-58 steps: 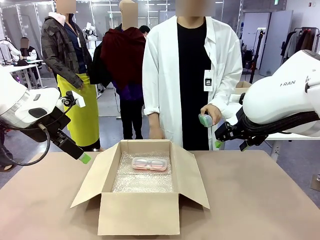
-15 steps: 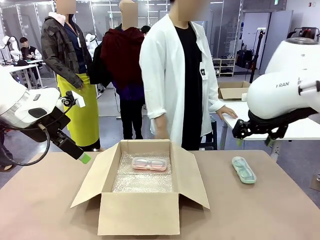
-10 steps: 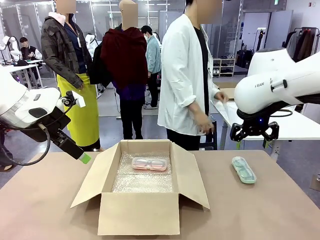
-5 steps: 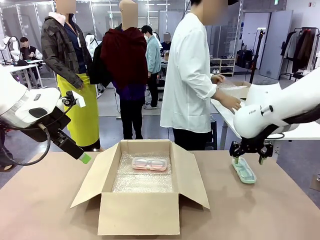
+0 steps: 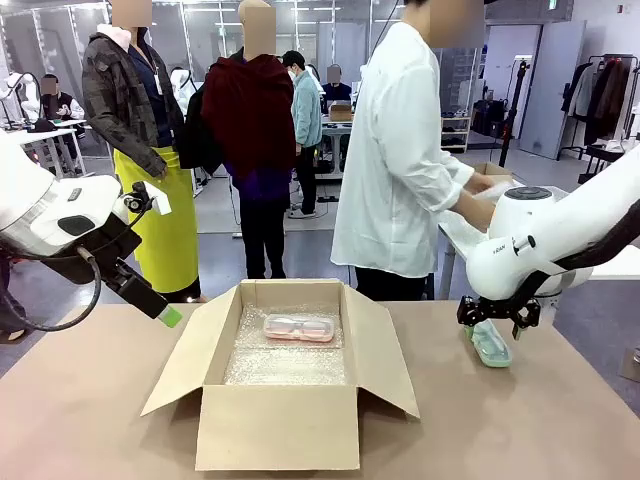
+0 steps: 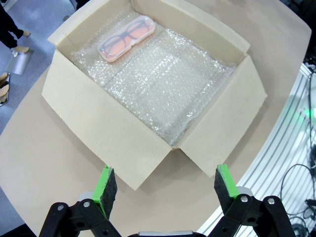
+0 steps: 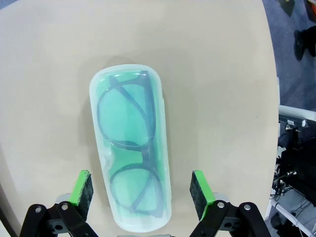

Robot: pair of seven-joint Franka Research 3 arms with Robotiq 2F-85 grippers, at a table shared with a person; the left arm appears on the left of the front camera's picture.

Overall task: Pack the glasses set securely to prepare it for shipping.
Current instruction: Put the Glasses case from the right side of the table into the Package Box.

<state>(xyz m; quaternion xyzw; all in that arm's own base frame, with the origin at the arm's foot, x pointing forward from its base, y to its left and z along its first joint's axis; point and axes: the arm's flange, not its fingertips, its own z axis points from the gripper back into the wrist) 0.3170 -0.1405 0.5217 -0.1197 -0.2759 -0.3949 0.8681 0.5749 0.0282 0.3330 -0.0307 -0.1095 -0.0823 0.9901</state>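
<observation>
An open brown cardboard box [image 6: 113, 143], flaps spread and lined with clear bubble wrap [image 6: 163, 94], sits just ahead of the fingers [image 6: 106, 195] of the left gripper [image 6: 163, 190] on a tan tabletop [image 6: 39, 163]. Farther off, past the box, a person in a white coat [image 5: 400, 170] stands side-on.

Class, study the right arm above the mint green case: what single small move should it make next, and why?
Probably lower a little and close on the mint green case. The right gripper hangs open over it, green pads on either side of its long sides, the case lying flat on the table. The pink case already lies in the box.
</observation>
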